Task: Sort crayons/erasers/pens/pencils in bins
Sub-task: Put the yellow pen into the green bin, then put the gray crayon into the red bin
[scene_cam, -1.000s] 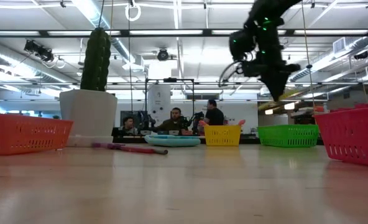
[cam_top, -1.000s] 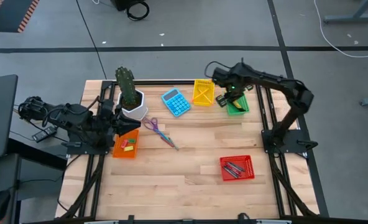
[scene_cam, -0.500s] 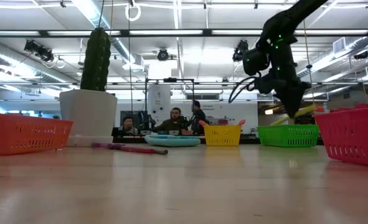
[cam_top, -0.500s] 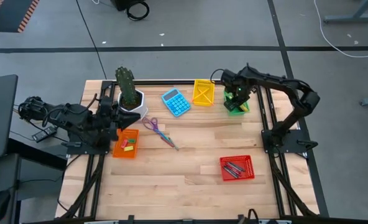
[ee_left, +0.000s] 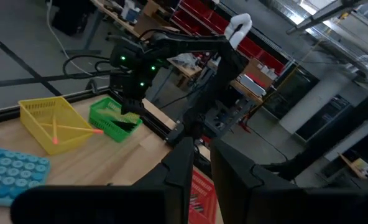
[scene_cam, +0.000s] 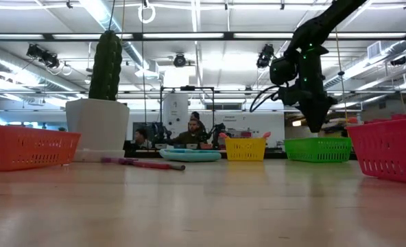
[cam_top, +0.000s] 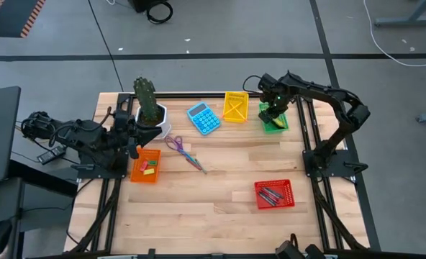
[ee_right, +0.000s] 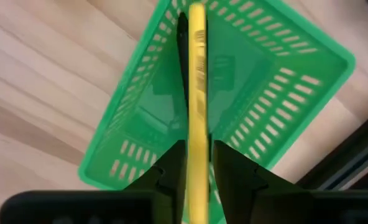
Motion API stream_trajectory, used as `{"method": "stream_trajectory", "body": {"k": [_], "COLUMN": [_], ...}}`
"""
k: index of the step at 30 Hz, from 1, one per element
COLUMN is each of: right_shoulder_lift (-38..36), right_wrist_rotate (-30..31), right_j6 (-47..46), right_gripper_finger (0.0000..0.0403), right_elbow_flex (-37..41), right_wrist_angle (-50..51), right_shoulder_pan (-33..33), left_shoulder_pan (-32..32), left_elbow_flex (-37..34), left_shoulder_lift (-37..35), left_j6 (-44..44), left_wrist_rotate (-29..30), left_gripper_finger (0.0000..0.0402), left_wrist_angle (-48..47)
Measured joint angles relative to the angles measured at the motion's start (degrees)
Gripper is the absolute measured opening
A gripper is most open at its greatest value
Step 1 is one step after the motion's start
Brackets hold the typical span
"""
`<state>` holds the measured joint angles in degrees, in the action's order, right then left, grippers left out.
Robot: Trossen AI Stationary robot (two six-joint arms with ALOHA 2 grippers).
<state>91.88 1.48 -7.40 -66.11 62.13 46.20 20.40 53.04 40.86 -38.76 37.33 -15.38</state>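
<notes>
My right gripper (cam_top: pixel 273 114) hangs over the green bin (ee_right: pixel 277 81) at the far right, fingers pointing down, a little open above a yellow crayon (ee_right: pixel 197 74) in the bin. A dark stick (ee_right: pixel 181 37) lies inside that bin. The yellow bin (cam_top: pixel 235 106) holds thin orange pencils. Dark pens lie in the red bin (cam_top: pixel 274 194), and small erasers in the orange bin (cam_top: pixel 146 167). My left gripper (ee_left: pixel 201 168) waits at the left by the orange bin, pointing level across the table, its fingers a little apart with nothing between them. My right gripper has nothing between its two fingers, coming from above. The fingers are above the crayon, which lies in the green bin.
A blue calculator (cam_top: pixel 204 118) lies left of the yellow bin. A white pot with a cactus (cam_top: pixel 154 119) stands at the far left, and purple-handled scissors (cam_top: pixel 180 150) lie beside it. The middle and near part of the wooden table is bare.
My right gripper has carried the yellow crayon downward and let it go. It now hangs over the green bin. My left gripper has turned a little at the wrist.
</notes>
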Motion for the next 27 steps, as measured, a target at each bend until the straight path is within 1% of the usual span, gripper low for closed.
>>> {"method": "stream_trajectory", "body": {"k": [4,10,18,21,23,27], "right_shoulder_lift": [0.0,0.0,0.0,0.0,0.0,0.0], "right_wrist_rotate": [0.0,0.1,0.1,0.0,-1.5,-7.6], "right_j6": [1.0,1.0,-0.1,-2.1,-4.7,-10.7], "right_gripper_finger": [0.0094,0.0087,0.0094,0.0096,0.0097,0.0097], "right_elbow_flex": [0.0,0.0,0.0,0.0,0.0,0.0], "right_wrist_angle": [-0.7,-0.9,-0.9,-0.9,-1.0,-3.2], "right_shoulder_pan": [0.0,0.0,0.0,-0.1,-0.4,-3.9], "left_shoulder_pan": [0.0,0.0,0.0,0.0,0.0,0.0], "left_elbow_flex": [0.0,0.0,0.0,0.0,0.0,0.0], "left_shoulder_lift": [0.0,0.0,0.0,0.0,0.0,0.0], "left_j6": [0.0,0.0,-0.1,-0.1,-0.1,-0.9], "left_wrist_rotate": [0.6,0.6,0.6,0.6,0.6,0.6], "left_gripper_finger": [0.0061,0.0057,0.0058,0.0055,0.0056,0.006], "left_wrist_angle": [0.0,0.0,0.0,0.0,0.0,0.0]}}
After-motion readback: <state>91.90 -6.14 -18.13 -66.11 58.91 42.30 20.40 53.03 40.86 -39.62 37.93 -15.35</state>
